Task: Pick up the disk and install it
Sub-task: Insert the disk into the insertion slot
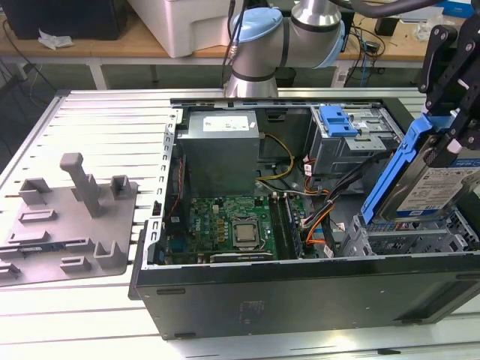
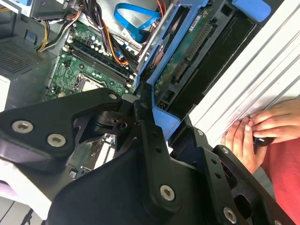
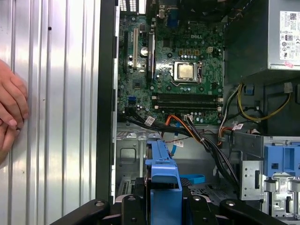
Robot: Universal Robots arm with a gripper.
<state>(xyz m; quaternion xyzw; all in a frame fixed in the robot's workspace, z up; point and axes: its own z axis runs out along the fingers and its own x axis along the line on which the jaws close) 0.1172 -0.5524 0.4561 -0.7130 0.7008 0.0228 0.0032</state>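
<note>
Fingers (image 3: 133,211) are pinching the disk (image 1: 433,187) by one end of its blue carrier, so it's hanging tilted under them, up over the case (image 1: 300,289) corner on the exterior view's right. Grey bay (image 1: 390,240) is sitting open just under its lower edge, with cables (image 1: 330,214) crowding in beside it. Someone's hand (image 3: 10,105) is resting on the table (image 1: 97,112) outside the case wall.
</note>
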